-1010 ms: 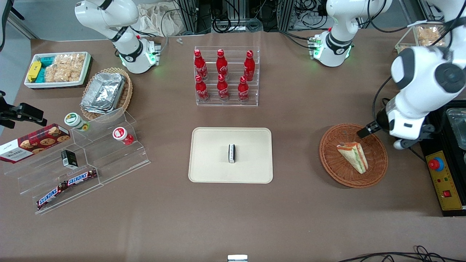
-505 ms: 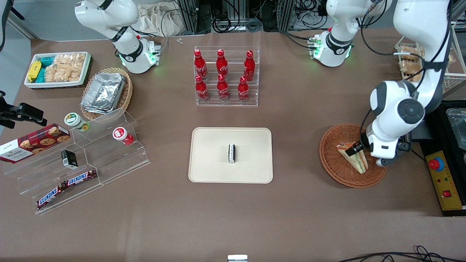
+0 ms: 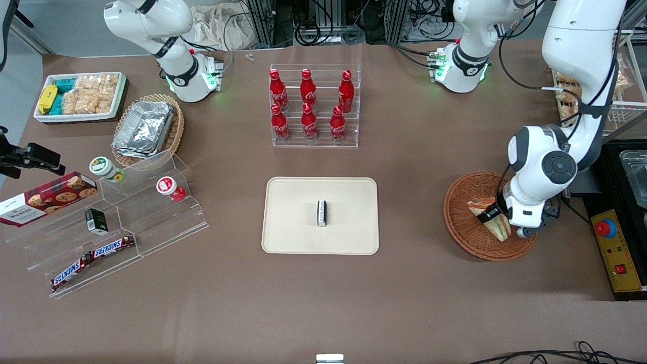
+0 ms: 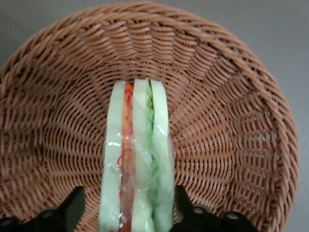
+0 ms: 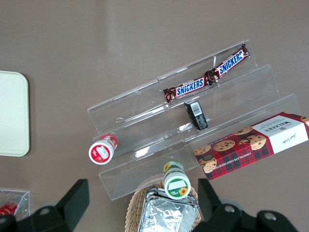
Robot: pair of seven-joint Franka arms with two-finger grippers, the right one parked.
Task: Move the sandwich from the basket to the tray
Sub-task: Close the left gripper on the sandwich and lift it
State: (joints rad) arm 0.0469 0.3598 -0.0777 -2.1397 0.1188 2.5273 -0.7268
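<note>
The sandwich (image 3: 499,227) is a pale wedge with orange and green filling, lying in the round reddish-brown wicker basket (image 3: 462,225) toward the working arm's end of the table. My left gripper (image 3: 491,217) is low in the basket and open, one finger on each side of the sandwich (image 4: 137,145). One fingertip (image 4: 179,195) is against the bread, and the other (image 4: 75,198) stands a little off it. Basket weave (image 4: 231,121) fills the wrist view around my gripper (image 4: 128,200). The cream tray (image 3: 293,222) lies mid-table, apart from the basket.
A small black-and-white box (image 3: 321,213) stands in the middle of the tray. A clear rack of red bottles (image 3: 314,108) is farther from the camera than the tray. A black control box with a red button (image 3: 614,253) sits beside the basket.
My gripper moved from the basket's rim down and nearer the camera, onto the sandwich, and now straddles it. The sandwich has not moved.
</note>
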